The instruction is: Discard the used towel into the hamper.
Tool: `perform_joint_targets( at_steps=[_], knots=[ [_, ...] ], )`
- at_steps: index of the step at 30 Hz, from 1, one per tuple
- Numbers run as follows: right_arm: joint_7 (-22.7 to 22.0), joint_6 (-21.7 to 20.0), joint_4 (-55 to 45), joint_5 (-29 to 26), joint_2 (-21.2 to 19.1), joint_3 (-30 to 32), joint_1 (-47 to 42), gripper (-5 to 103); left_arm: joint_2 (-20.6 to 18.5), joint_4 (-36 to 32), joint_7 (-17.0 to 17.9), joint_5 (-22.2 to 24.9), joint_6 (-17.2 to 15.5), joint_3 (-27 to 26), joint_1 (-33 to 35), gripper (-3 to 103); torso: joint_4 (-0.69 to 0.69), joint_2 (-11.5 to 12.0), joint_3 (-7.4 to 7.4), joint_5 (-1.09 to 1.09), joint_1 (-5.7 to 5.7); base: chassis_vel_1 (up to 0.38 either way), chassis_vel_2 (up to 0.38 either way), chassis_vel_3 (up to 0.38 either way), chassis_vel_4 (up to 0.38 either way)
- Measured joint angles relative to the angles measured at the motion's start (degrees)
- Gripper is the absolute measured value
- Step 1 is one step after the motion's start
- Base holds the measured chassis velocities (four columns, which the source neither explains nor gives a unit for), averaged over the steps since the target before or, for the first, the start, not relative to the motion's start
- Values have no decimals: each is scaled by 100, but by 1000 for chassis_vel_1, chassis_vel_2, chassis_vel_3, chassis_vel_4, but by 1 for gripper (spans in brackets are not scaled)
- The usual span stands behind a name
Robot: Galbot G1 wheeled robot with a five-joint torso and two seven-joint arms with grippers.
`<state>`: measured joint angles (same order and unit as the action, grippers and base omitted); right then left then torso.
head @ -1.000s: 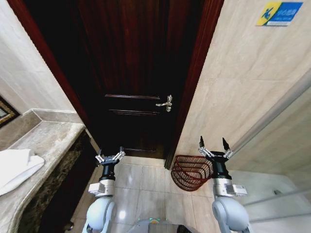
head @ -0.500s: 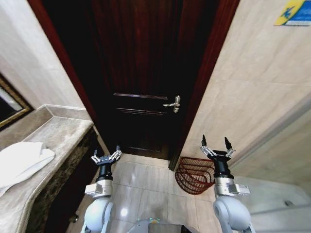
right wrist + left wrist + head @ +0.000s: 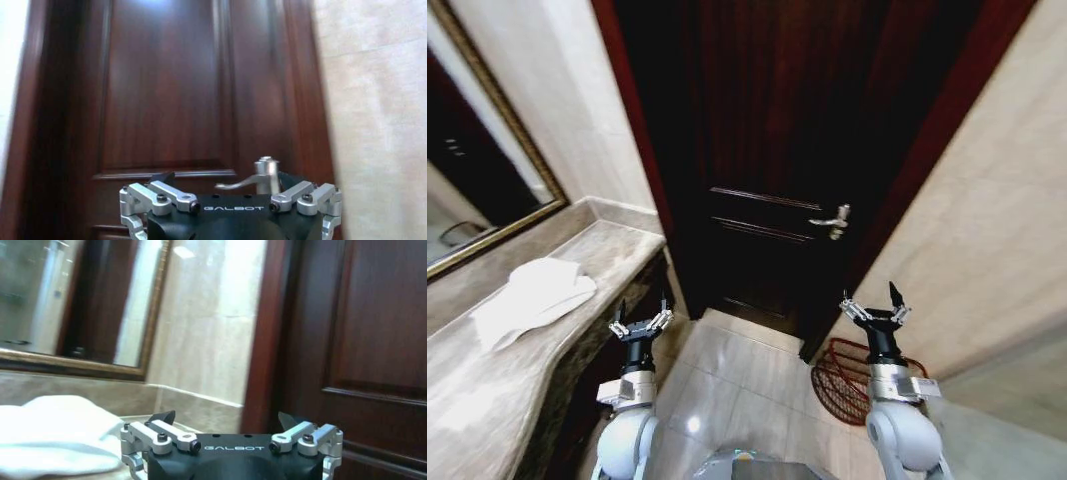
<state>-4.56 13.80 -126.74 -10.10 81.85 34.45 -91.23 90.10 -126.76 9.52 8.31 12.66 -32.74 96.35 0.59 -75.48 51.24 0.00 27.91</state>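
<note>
The used towel (image 3: pixel 532 297), white and loosely folded, lies on the marble counter (image 3: pixel 487 400) at my left; the left wrist view shows the towel (image 3: pixel 53 435) close beside the gripper. The hamper (image 3: pixel 839 385), a dark reddish-brown wire basket, stands on the floor by the right wall, partly behind my right arm. My left gripper (image 3: pixel 640 315) (image 3: pixel 227 417) is held about level beside the counter's edge, open and holding nothing. My right gripper (image 3: pixel 870 303) (image 3: pixel 227 177) is about level in front of the hamper, open and holding nothing.
A dark wooden door (image 3: pixel 797 150) with a metal handle (image 3: pixel 834 222) is shut straight ahead. A framed mirror (image 3: pixel 477 180) hangs above the counter. Beige tiled walls close in on both sides, with a narrow strip of tiled floor (image 3: pixel 737 390) between counter and hamper.
The whole view has swung toward the counter side: the towel and mirror now sit further into the picture and the hamper nearer the lower right. Both arms hold the same raised pose.
</note>
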Motion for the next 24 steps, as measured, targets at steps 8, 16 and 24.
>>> perform_joint_targets(
  at_steps=[8,16,24],
  knots=[
    [21,24,8,-12,-9,-7,3,100,10,-19,11,-2,-7,-3,8,100,-1,1,0,1,-1,127,119,116,125],
    [39,43,11,-22,-12,-7,-4,100,21,-27,19,-7,-9,-4,13,100,-1,1,0,0,0,127,124,121,130],
    [40,91,62,30,-9,-2,-13,100,36,-26,166,-41,-21,-55,20,100,1,1,0,0,-1,125,117,114,125]
  ],
)
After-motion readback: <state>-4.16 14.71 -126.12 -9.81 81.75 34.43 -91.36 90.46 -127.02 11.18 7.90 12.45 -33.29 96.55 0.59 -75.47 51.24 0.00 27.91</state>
